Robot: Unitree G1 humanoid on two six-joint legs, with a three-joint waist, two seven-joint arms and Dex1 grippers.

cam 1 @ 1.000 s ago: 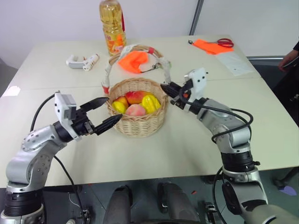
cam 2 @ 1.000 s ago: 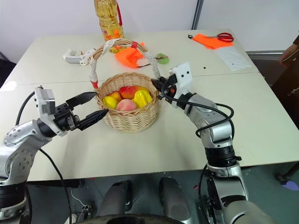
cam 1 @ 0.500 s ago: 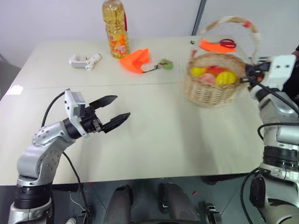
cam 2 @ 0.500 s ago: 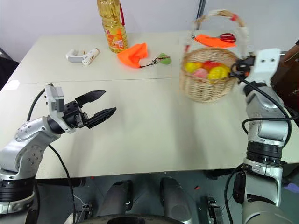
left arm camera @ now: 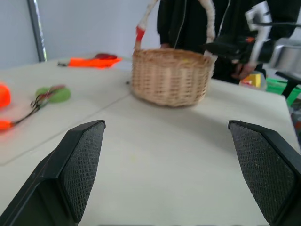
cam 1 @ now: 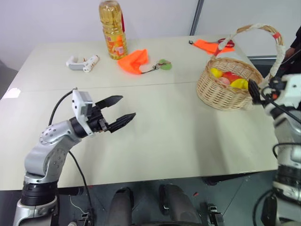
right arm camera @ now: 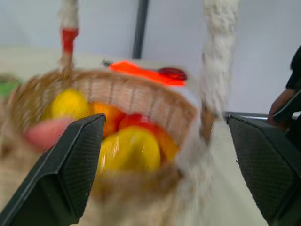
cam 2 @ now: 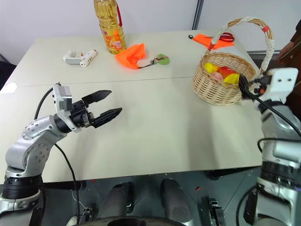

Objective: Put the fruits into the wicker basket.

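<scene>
The wicker basket (cam 1: 221,94) stands at the table's right side, its white-wrapped handle (cam 1: 256,28) arching above it. The fruits (cam 1: 230,81) lie inside: yellow, red and pink ones (right arm camera: 129,148). My right gripper (cam 1: 255,91) is open at the basket's right rim, by the foot of the handle, with its fingers spread wide in the right wrist view. Over the bare table left of centre, my left gripper (cam 1: 127,106) hovers open and holds nothing. It points toward the basket (left arm camera: 169,77), far from it.
At the back stand an oil bottle (cam 1: 113,28), a white tool (cam 1: 83,61), an orange cloth (cam 1: 134,61) and a small green item (cam 1: 164,64). Another orange cloth with scissors (cam 1: 214,45) lies behind the basket. A person's hand (cam 2: 287,49) shows at the right edge.
My right gripper carried the basket with the fruits from the table's centre to its right side, then opened. The left gripper stayed open and barely moved.
</scene>
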